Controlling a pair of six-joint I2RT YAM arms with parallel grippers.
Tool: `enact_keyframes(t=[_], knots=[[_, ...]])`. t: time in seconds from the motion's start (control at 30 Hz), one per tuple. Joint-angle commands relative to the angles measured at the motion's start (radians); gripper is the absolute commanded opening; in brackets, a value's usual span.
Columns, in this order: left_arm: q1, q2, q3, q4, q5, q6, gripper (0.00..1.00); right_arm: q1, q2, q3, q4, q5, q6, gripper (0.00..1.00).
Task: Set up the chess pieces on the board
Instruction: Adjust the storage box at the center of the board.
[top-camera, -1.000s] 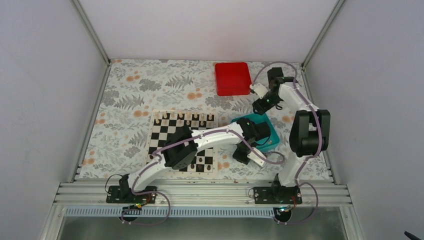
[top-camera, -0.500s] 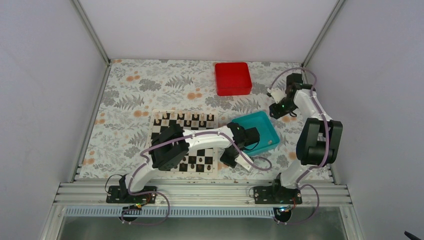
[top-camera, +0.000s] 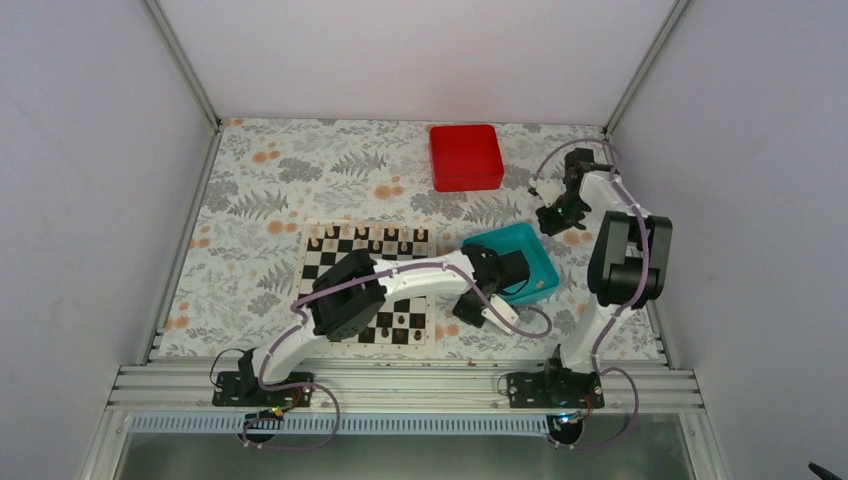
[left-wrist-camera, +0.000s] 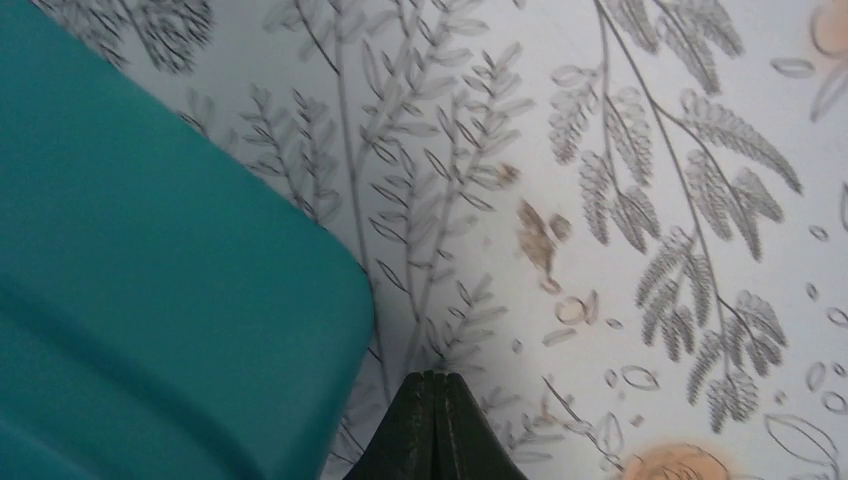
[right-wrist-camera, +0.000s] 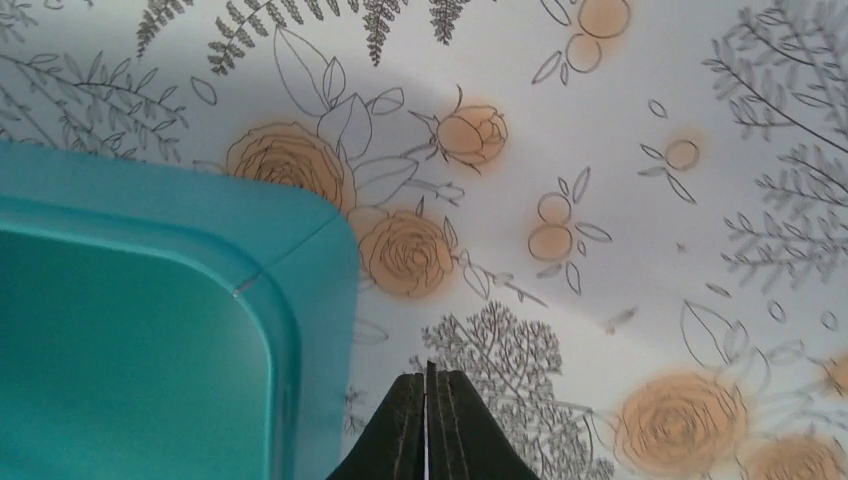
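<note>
Top external view: the board (top-camera: 322, 272) lies left of centre. The chess pieces (top-camera: 370, 238) stand in a row along its far edge, and a second row stands along its near edge. Their colour is pale in the far row and mostly dark in the near one. The teal tray (top-camera: 541, 262) sits at the board's 3 o'clock, with the red box (top-camera: 465, 157) at the tray's 11 o'clock.

The left arm reaches across the board. The left gripper (top-camera: 470, 308) hangs just outside the tray's 7 o'clock corner, and the right gripper (top-camera: 553, 218) hovers beyond its 1 o'clock corner.

Left wrist view: the left gripper (left-wrist-camera: 432, 385) has its jaws pressed together with nothing between them. It is over the patterned cloth, beside the tray's outer wall (left-wrist-camera: 150, 280).

Right wrist view: the right gripper (right-wrist-camera: 428, 378) is likewise closed and empty. The part of the tray (right-wrist-camera: 310, 300) that shows holds no piece.

Judgement: the step in hand is the gap between placements, since the near row still shows gaps. The next move calls for checking the tray for leftover pieces. If one is found, the jaws must be parted before descending on it.
</note>
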Motion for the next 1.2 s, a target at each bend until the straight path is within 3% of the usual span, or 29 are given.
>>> enact_keyframes(t=[0.0,0.47,0.93,1.03,1.17], knots=[[-0.008,0.054,0.090,0.006,-0.021,-0.002,0.02,0.008,0.068,0.057,-0.011,-0.049,-0.015,0.04],[-0.071,0.161,0.336,-0.053,0.048,0.001,0.02,0.135,0.179,0.168,-0.094,-0.101,-0.070,0.04],[-0.110,0.286,0.550,-0.129,0.069,0.014,0.02,0.205,0.149,0.145,-0.122,-0.063,-0.128,0.05],[-0.124,0.233,0.520,-0.168,0.055,0.009,0.02,0.199,0.128,0.155,-0.118,-0.064,-0.119,0.04],[-0.133,0.053,0.276,-0.102,0.004,0.012,0.02,0.192,0.120,0.158,-0.120,-0.057,-0.116,0.04]])
